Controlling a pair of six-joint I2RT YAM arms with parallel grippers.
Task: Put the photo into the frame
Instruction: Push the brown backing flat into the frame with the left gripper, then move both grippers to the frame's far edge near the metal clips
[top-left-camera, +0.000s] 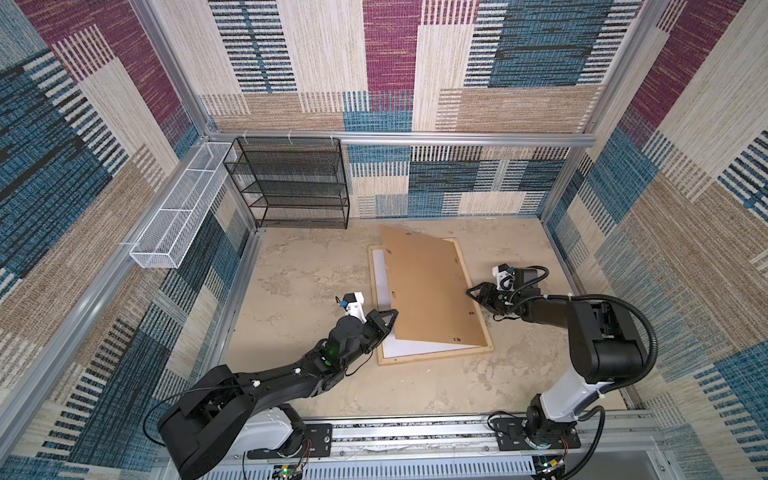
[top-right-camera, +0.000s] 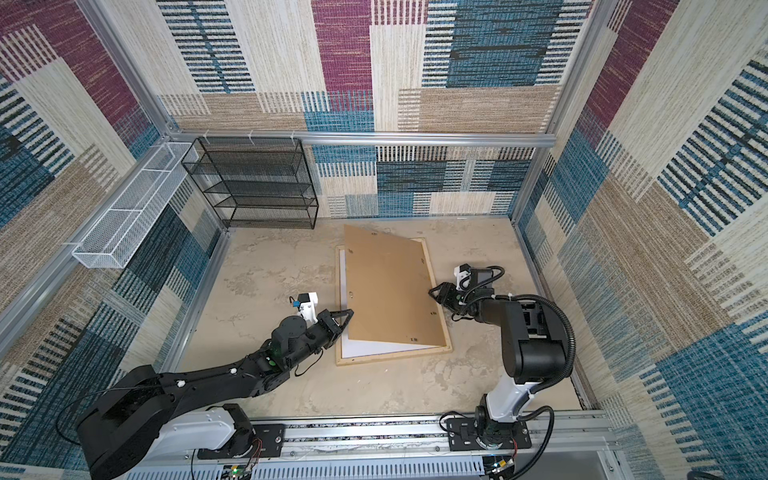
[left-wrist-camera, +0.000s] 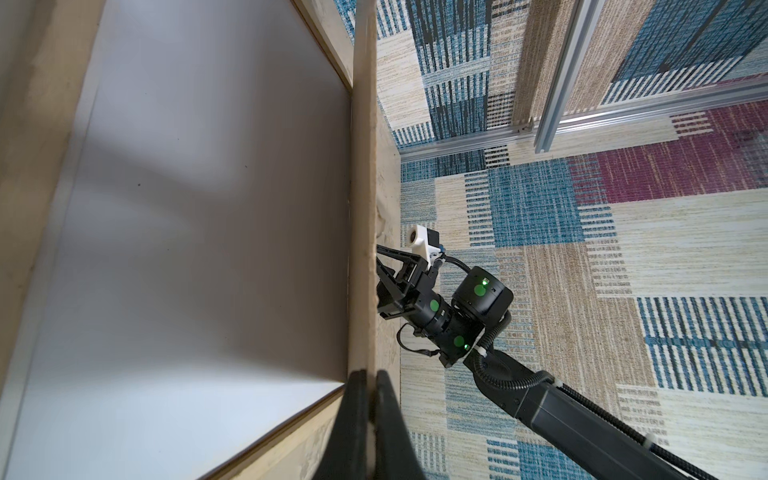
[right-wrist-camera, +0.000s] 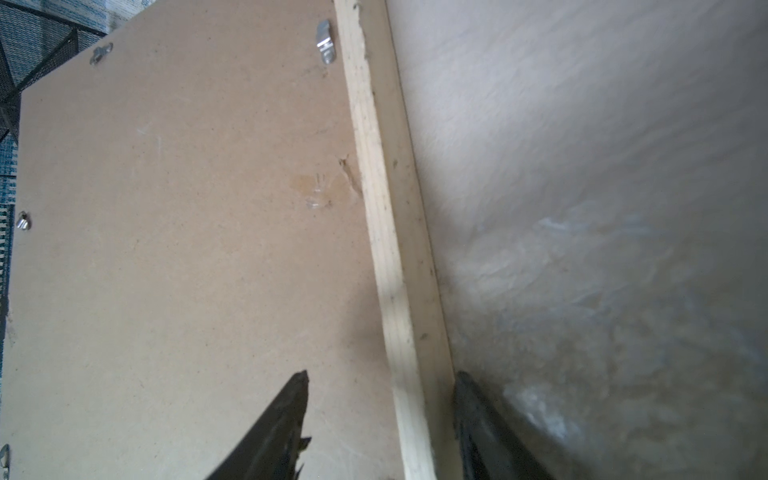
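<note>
Ok so imo I'm on the closing-up step rn. The frame (top-left-camera: 436, 356) lies face down on the worktop (top-left-camera: 299, 270). The white sheet inside it looks like the photo (top-left-camera: 411, 347), back side up, seated btw the bars, tho I can't rule out it's a mat.

Left pincer (top-left-camera: 391, 316) is clamped tight on the left edge of the brown backing board (top-left-camera: 428, 286). The board sits skewed over the frame, raised on that side, one corner poking past the far bar. Right pincer (right-wrist-camera: 380, 380) is open, its jaws straddling the right frame bar and not squeezing it afaict.

To do this well I'd twist the board square to the frame first and tuck its right edge inside the bar. Then lower the left side slow so the print doesn't slide. Right arm should steady the frame w/o blocking the board. Mind the metal tabs (right-wrist-camera: 324, 41) too.

Brands/writing: none I can read, just tiny dark marks on the board.
</note>
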